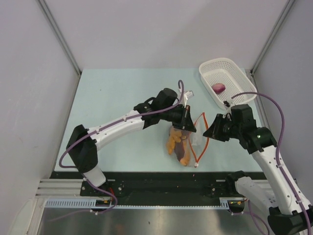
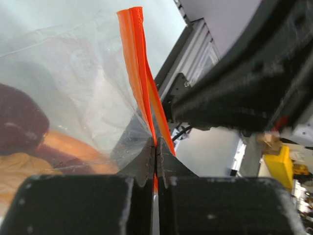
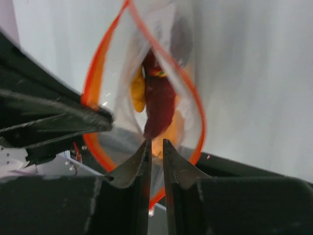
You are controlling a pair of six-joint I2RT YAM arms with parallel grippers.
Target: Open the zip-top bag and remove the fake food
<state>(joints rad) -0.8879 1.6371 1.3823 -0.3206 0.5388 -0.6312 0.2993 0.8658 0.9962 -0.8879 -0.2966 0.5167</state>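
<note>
The zip-top bag [image 1: 190,141] lies at mid-table, its red-orange zip strip [image 1: 201,142] spread into an open loop. My left gripper [image 2: 156,147] is shut on that zip strip [image 2: 139,73], holding one lip up. Fake food inside the bag shows as orange chunks [image 1: 173,142] and a dark maroon lump [image 1: 183,154]. My right gripper [image 3: 155,144] sits at the bag mouth, its jaws nearly together with a thin gap. The maroon lump [image 3: 159,105] ends just past its tips, and the zip strip [image 3: 198,117] rings them. Whether it pinches anything is unclear.
A white perforated basket [image 1: 234,66] stands at the back right with a purple-pink bulb [image 1: 218,87] in it. The small white slider tab [image 1: 196,165] lies near the table's front edge. Grey walls close in both sides.
</note>
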